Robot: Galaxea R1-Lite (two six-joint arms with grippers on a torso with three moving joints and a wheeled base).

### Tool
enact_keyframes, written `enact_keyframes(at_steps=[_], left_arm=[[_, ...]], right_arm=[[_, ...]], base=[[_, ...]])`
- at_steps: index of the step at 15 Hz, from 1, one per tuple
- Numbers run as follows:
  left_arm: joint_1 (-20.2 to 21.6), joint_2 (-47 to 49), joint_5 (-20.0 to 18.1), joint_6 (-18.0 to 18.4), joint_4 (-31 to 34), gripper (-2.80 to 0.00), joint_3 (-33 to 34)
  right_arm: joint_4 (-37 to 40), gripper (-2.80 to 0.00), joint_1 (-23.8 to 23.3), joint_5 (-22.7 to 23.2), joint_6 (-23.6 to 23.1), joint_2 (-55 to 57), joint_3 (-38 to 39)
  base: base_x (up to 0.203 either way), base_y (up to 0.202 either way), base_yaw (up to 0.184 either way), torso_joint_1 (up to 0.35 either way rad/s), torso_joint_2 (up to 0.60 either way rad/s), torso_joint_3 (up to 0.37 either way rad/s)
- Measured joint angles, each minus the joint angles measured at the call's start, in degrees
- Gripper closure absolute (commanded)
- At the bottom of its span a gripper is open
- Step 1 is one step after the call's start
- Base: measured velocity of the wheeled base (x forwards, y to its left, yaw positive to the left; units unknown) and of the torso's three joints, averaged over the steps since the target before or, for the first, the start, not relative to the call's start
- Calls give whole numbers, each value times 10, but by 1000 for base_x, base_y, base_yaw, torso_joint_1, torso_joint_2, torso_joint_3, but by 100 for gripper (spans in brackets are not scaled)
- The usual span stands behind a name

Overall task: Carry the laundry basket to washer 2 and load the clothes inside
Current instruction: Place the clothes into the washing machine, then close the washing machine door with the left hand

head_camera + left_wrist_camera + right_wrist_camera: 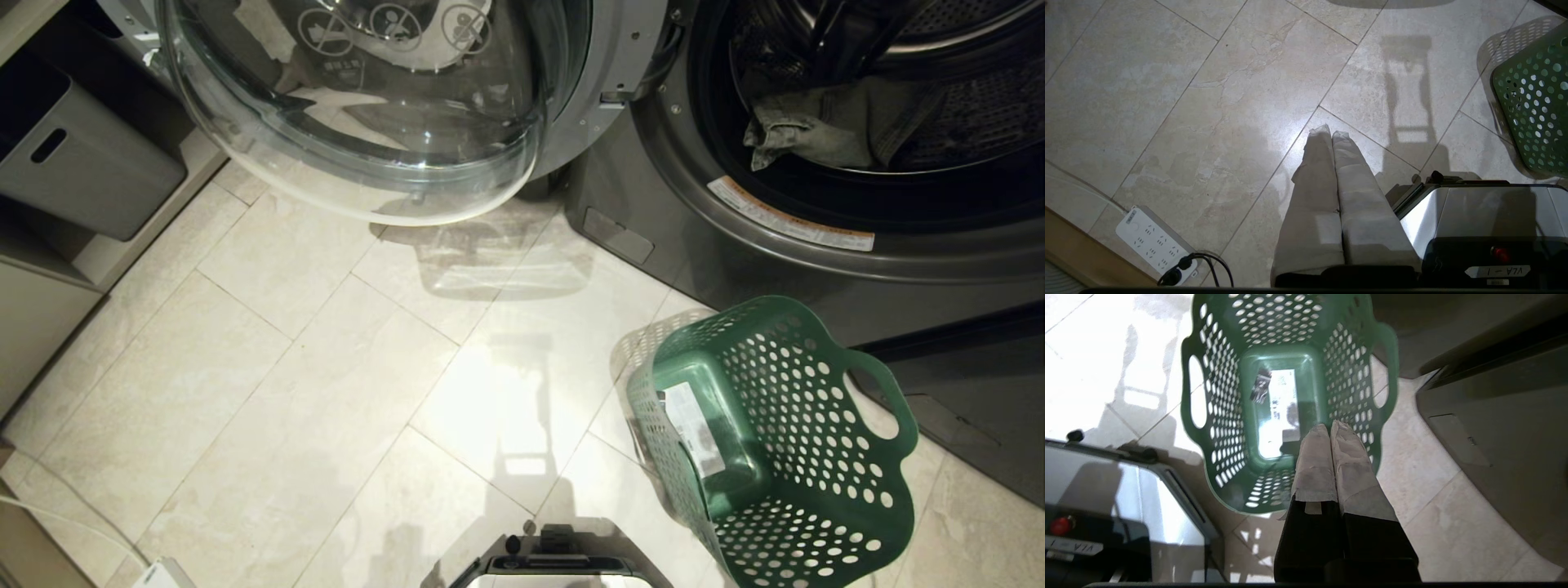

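The right gripper [1329, 426], fingers pressed together and empty, hangs above the empty laundry basket [1290, 396]; a pale garment, apparently the clothes [824, 122], lies inside the open washer [735, 237].

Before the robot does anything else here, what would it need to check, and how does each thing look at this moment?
1. Clothes inside the drum of the washer: ok.
2. Laundry basket emptied, only the sticker on its base showing: ok.
3. Washer door shut: not ok, it stands open.
4. Right gripper empty and shut above the basket: ok.
5. Left gripper shut over bare floor: ok.
6. Washer's "2" label: cannot tell, none in view.
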Motion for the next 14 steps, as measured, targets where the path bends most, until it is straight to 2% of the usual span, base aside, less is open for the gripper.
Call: enact_keyframes(at_steps=[1,3,5,8,14], left_arm=[[0,0,0,0,0,0,0],[0,0,0,0,0,0,0],[0,0,0,0,0,0,0],[0,0,0,0,0,0,0],[0,0,0,0,0,0,0]], right_arm=[[8,0,-6,15,6,-10,13],[71,0,-24,59,21,-23,24],[113,0,-54,80,23,-48,26],[119,0,-80,86,21,-101,26],[120,0,-80,85,27,-180,27]], base=[[0,0,0,0,0,0],[0,0,0,0,0,0],[0,0,0,0,0,0],[0,0,0,0,0,0],[0,0,0,0,0,0]])
